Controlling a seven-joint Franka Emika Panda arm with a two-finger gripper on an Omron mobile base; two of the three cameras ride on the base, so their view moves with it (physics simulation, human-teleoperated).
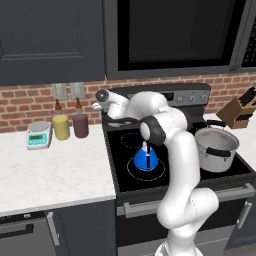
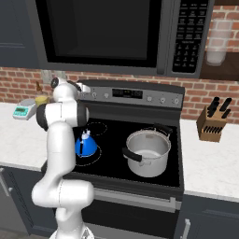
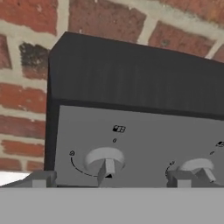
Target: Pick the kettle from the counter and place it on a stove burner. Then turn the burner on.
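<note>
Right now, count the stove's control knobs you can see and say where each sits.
5 in the right base view, along the stove's back panel: left pair and right three, flanking the display. The arm may hide another at the far left.

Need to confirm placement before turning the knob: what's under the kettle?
The kettle stands on the black glass inside the large white-ringed stove burner. The ring's centre is covered by its base.

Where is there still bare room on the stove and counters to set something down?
Bare: the counter in front of the scale and two jars, and the stretch below the knife block. Crowded: the cooktop, with the kettle and silver pot.
</note>
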